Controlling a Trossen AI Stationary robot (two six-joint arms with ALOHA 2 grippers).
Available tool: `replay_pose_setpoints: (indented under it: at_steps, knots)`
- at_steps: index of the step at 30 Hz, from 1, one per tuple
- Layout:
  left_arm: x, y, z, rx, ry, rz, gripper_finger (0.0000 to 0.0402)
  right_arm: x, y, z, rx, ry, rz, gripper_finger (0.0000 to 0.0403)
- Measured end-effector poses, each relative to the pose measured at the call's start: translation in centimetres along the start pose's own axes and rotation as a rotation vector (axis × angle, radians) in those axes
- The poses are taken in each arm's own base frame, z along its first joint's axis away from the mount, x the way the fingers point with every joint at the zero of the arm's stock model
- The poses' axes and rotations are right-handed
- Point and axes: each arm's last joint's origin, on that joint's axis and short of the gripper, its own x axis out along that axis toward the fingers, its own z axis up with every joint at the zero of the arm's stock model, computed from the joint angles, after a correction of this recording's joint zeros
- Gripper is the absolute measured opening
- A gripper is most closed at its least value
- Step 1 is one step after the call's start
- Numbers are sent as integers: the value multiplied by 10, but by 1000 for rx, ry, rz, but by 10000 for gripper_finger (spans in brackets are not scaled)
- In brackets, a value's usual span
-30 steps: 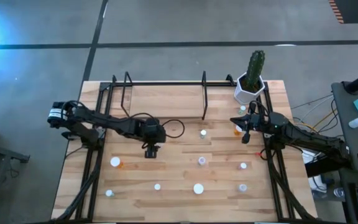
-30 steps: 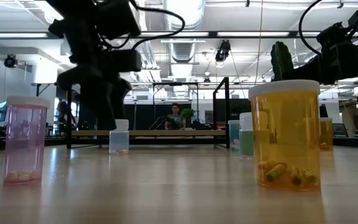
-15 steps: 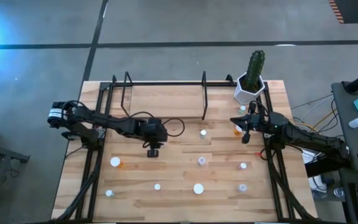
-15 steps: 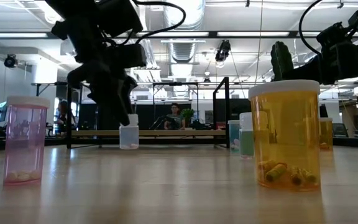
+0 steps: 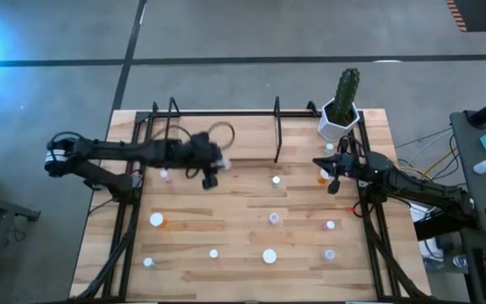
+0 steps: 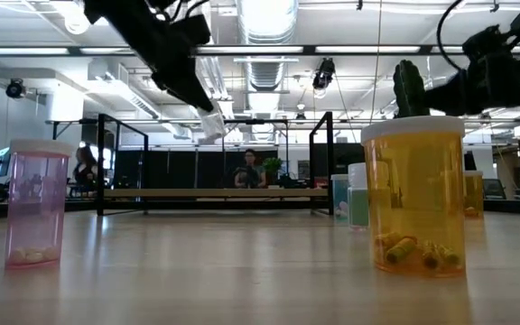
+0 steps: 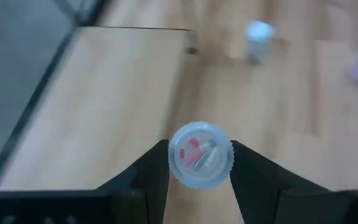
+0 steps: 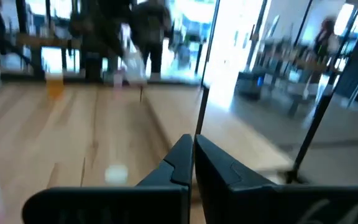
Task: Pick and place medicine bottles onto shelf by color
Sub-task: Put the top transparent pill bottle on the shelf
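We see the left tool (image 7: pixel 201 163) clamped on a small clear white-capped pill bottle (image 7: pixel 201 155), carried above the low light-wood, black-wire-framed shelf (image 5: pixel 226 135) at the surface's far edge; next comes lowering and release. The right tool (image 8: pixel 192 155) waits shut near the right edge.

We're seeing a light striped-wood counter (image 5: pixel 243 207), and the shelf (image 5: pixel 226 135) is showing pale wood with black wire. The nearest bottle (image 6: pixel 413 197) is glowing orange under a white cap, another (image 6: pixel 34 203) is looking pink, and the cactus (image 5: pixel 347 90) is sitting green in a white pot.
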Motion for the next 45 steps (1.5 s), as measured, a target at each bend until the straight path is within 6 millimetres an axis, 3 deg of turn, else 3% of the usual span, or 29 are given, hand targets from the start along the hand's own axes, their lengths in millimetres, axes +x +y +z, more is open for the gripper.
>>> replay_pose_setpoints:
  at_steps: [5,10,15,20,32,45]
  knots:
    - [10,49,-2,-122,27,133,131,-2,-3,19,-44,-194,-39,9]
    - [23,97,-19,-238,105,192,131,-5,-5,32,-55,-331,-64,9]
    - [32,127,-34,-285,170,234,132,-7,-5,36,-46,-375,-69,9]
    - [36,141,-34,-282,222,248,132,-6,-5,35,-66,-365,-72,9]
    - [56,155,-44,-287,334,249,132,-6,-5,34,-53,-361,-68,9]
    - [54,170,-50,-318,329,300,132,-6,-5,35,-52,-361,-68,9]
